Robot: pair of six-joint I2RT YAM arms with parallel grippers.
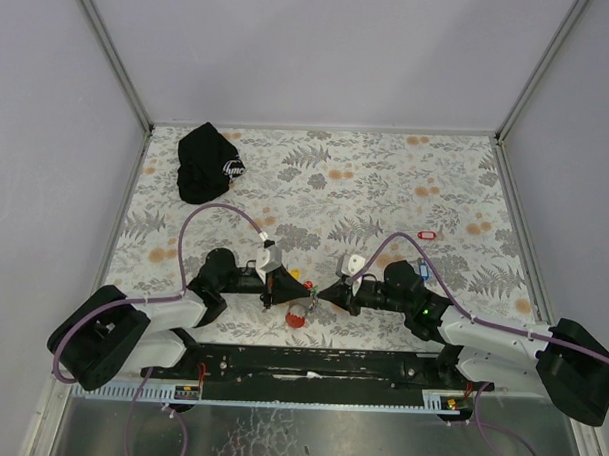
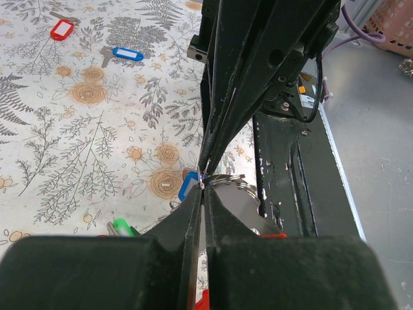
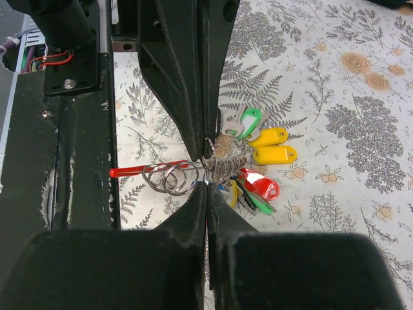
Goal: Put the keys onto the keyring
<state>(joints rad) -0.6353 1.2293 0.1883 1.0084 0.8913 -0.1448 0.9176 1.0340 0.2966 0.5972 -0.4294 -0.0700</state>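
Observation:
The keyring (image 3: 169, 178) is a bunch of thin wire loops held well above the table between both grippers, with a red plastic piece (image 3: 135, 171) hanging to one side. Several keys (image 3: 261, 155) with yellow, green, red and black tags hang from it. My right gripper (image 3: 206, 185) is shut on the wire loops. My left gripper (image 2: 204, 187) is shut on the same loops from the opposite side, tip to tip with the right one. In the top view the grippers (image 1: 283, 283) (image 1: 328, 291) meet over the bunch (image 1: 304, 288). A loose red-tagged key (image 1: 427, 234) and a blue-tagged key (image 1: 421, 269) lie to the right.
A large black cap (image 1: 209, 163) with a white logo lies at the far left of the flowered cloth (image 1: 386, 181). The black mounting rail (image 1: 310, 366) runs along the near edge just behind the grippers. Grey walls stand around the table.

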